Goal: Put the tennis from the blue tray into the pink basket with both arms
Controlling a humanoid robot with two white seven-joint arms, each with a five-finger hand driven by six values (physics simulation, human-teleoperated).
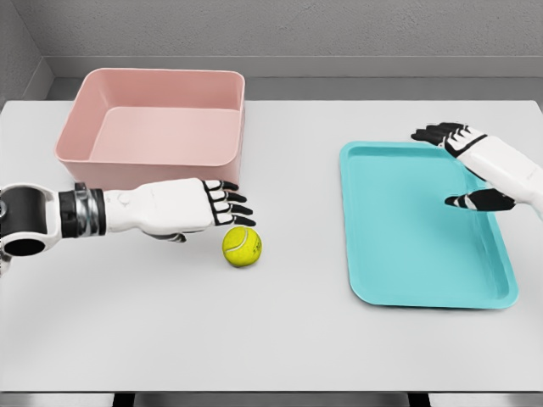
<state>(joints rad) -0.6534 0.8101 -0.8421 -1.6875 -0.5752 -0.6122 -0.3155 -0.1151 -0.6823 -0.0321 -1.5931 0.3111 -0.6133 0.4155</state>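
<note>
Tennis ball — on table, just below left hand fingertips, fingers extended, empty; right hand open over tray

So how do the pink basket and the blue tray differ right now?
The pink basket is deep with tall walls; the blue tray is flat with a low rim. The basket sits far left near the left hand; the tray lies on the right with the right hand over it. Both are empty: the tennis ball rests on the table between them.
</note>
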